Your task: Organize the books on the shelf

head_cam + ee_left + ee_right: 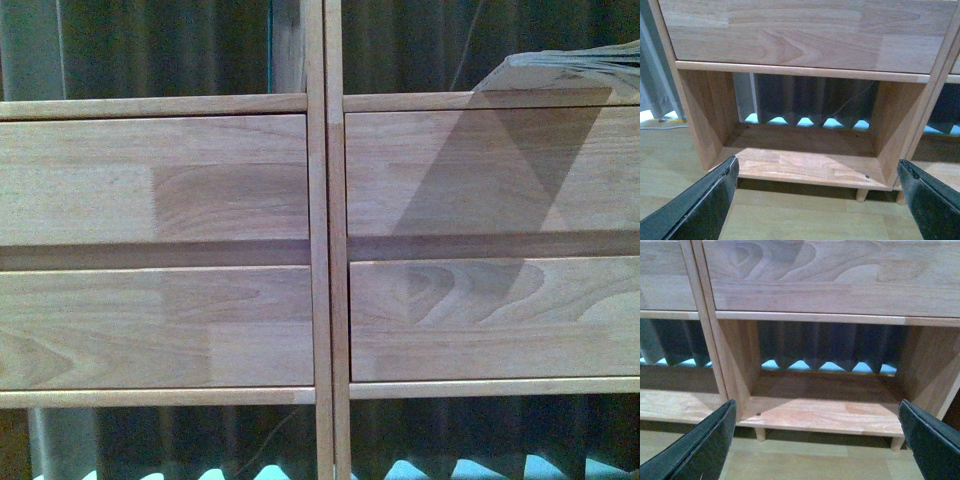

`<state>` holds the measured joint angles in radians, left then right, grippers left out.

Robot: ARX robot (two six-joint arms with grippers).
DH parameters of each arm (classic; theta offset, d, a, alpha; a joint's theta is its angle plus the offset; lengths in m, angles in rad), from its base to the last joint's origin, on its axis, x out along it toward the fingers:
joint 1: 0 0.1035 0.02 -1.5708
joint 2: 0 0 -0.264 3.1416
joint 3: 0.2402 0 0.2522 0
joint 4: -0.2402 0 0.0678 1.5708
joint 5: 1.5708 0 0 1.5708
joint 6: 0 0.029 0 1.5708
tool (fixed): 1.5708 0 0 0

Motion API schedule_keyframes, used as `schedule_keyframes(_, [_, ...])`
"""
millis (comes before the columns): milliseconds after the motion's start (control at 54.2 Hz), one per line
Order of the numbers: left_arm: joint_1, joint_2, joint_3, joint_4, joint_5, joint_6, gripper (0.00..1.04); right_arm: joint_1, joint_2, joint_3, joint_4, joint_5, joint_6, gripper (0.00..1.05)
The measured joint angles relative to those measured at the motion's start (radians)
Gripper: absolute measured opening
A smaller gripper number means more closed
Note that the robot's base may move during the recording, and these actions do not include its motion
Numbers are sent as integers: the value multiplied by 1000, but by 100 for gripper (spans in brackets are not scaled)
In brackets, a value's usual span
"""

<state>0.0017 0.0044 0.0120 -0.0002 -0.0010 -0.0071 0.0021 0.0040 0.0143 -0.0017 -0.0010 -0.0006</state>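
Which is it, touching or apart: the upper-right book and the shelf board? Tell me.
Touching. The front view shows the book lying on the shelf board above the right drawers, no gap beneath.

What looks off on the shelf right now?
One book in the upper right compartment lies slanted rather than upright, and seems to jut past the shelf front, throwing a shadow over the right drawers. Nothing else stands out.
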Motion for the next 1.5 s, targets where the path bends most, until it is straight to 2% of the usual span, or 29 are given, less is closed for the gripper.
schedule_keyframes(1089, [0, 0, 0, 0, 1, 3, 97, -2, 2, 0, -1, -9, 5, 98])
schedule_keyframes(1126, [0, 0, 0, 0, 1, 3, 97, -46, 33, 14, -33, -150, 65, 98])
schedule_keyframes(1144, [0, 0, 0, 0, 1, 3, 97, -97, 74, 26, -37, -286, 124, 98])
schedule_keyframes(1181, [0, 0, 0, 0, 3, 3, 97, -150, 142, 41, -11, -425, 199, 98])
schedule_keyframes(1237, [0, 0, 0, 0, 1, 3, 97, -192, 245, 62, 67, -554, 328, 98])
schedule_keyframes(1274, [0, 0, 0, 0, 0, 3, 97, -198, 328, 93, 148, -594, 406, 98])
schedule_keyframes(1366, [0, 0, 0, 0, 1, 3, 97, -157, 514, 188, 332, -550, 549, 98])
schedule_keyframes(1495, [0, 0, 0, 0, 1, 3, 97, -11, 790, 298, 537, -434, 731, 98])
